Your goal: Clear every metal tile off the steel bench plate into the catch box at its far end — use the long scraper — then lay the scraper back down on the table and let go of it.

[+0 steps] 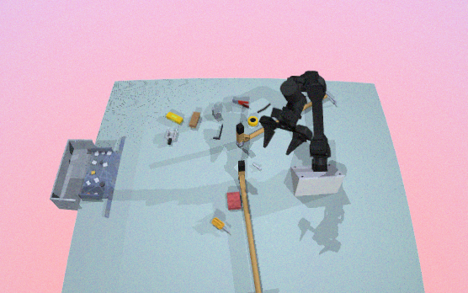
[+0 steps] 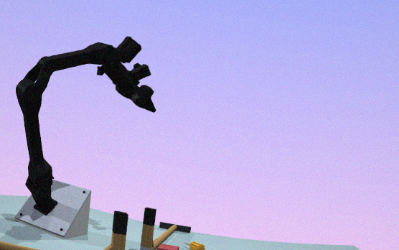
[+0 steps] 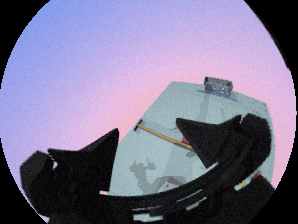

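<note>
The steel bench plate point(image 1: 109, 177) lies at the table's left edge with several small metal tiles point(image 1: 96, 180) on it. The grey catch box point(image 1: 67, 177) point(image 3: 217, 86) adjoins its far side. Two long wooden-handled tools with black heads lie on the table: one point(image 1: 249, 227) runs from the middle toward the front edge, the other point(image 1: 275, 123) runs slantwise under the arm. My gripper point(image 1: 279, 147) point(image 2: 152, 108) point(image 3: 148, 128) is open and empty. It hangs high above the table, near the slanted tool's handle and touching nothing.
A yellow block point(image 1: 174, 117), a brown block point(image 1: 194, 119), a yellow ring point(image 1: 252, 121), a red block point(image 1: 234, 200), a small yellow-handled tool point(image 1: 218, 223) and other small parts lie about the middle. The arm's grey base point(image 1: 316, 182) point(image 2: 61, 212) stands at the right.
</note>
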